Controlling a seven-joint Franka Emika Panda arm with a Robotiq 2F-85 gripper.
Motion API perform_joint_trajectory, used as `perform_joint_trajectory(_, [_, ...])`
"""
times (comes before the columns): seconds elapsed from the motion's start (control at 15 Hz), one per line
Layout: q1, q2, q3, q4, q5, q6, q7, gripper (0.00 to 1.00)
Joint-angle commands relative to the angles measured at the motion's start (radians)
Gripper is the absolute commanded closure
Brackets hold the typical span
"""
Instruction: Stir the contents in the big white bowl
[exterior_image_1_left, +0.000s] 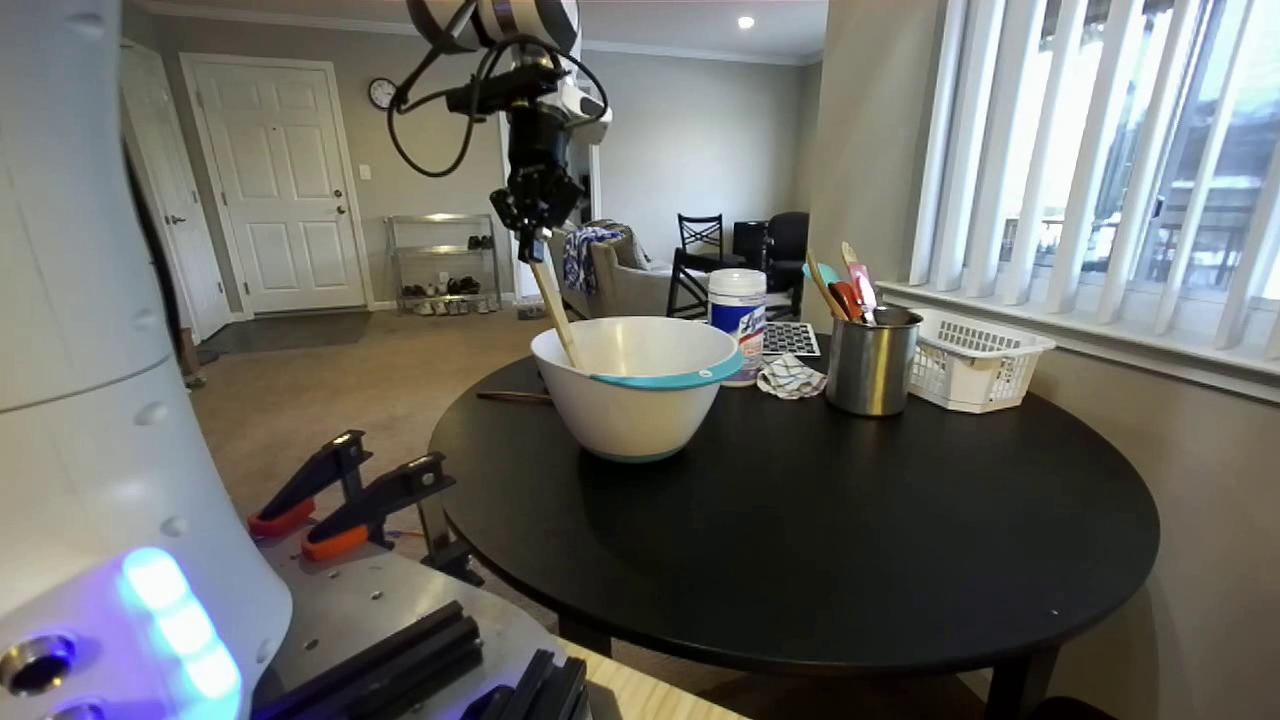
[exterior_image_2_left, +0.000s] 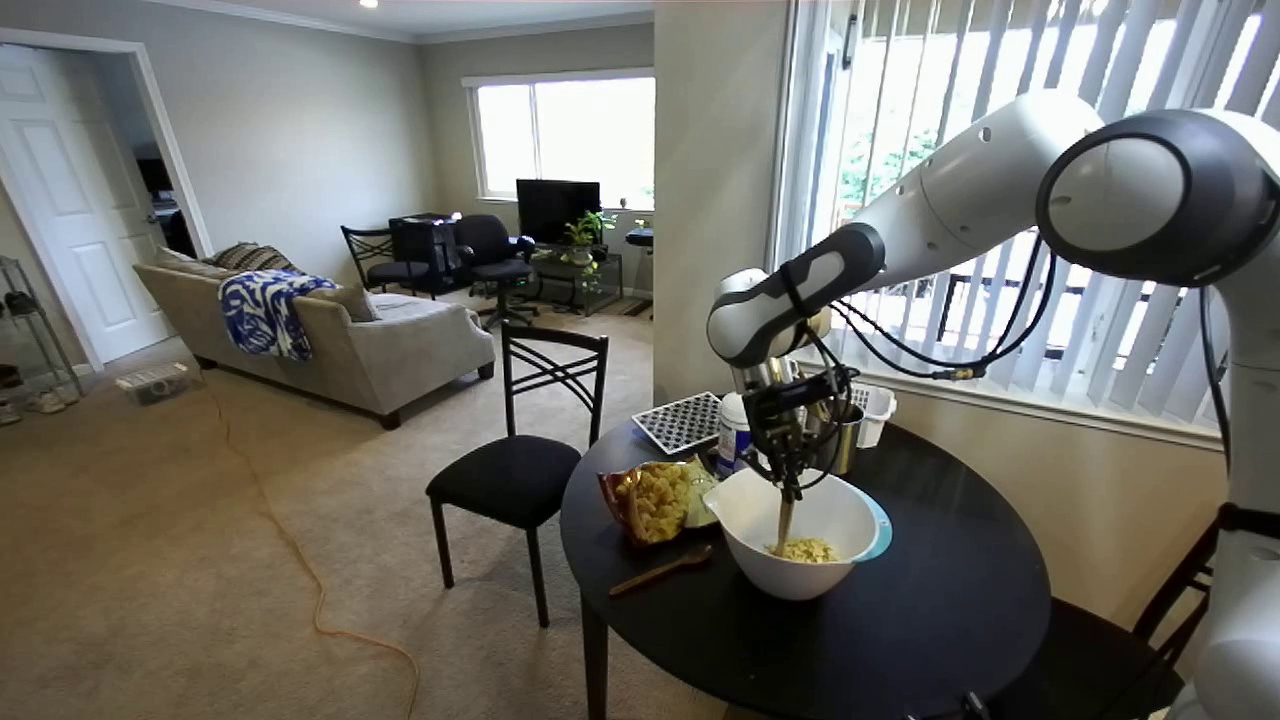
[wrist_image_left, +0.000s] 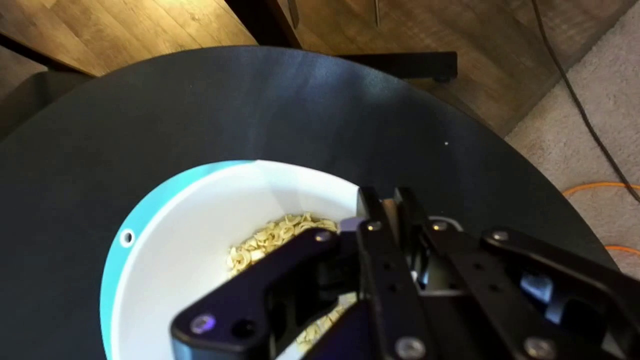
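Note:
The big white bowl (exterior_image_1_left: 640, 420) with its teal rim stands upright on the round black table, and pale curled pasta (exterior_image_2_left: 805, 550) lies in its bottom. Above the bowl my gripper (exterior_image_1_left: 533, 245) points down, shut on the upper end of a wooden stirring stick (exterior_image_1_left: 553, 305). That stick slants into the bowl; in an exterior view its lower end (exterior_image_2_left: 785, 530) reaches the pasta, though its tip is hidden. In the wrist view, a brown sliver of the stick (wrist_image_left: 389, 209) shows between the fingertips, and the gripper covers part of the bowl (wrist_image_left: 165, 300).
Beside the bowl lie a wooden spoon (exterior_image_2_left: 660, 572) and a red bag (exterior_image_2_left: 660, 500) of yellow pieces. Behind it stand a wipes canister (exterior_image_1_left: 738, 310), a crumpled cloth (exterior_image_1_left: 792, 378), a metal cup (exterior_image_1_left: 872, 365) of utensils and a white basket (exterior_image_1_left: 985, 370). A black chair (exterior_image_2_left: 510, 480) adjoins the table.

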Motion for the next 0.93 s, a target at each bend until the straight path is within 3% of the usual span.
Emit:
perform_joint_trajectory(0.0, [0.003,0.007,0.005,0.028,-0.036,-0.104,-0.024,0.95])
perform_joint_trajectory(0.33, [0.024,0.017,0.001,0.051,-0.12,-0.176,0.012,0.95])
perform_joint_trajectory(0.87, [0.109,0.013,0.018,0.039,-0.36,-0.073,0.147,0.95])
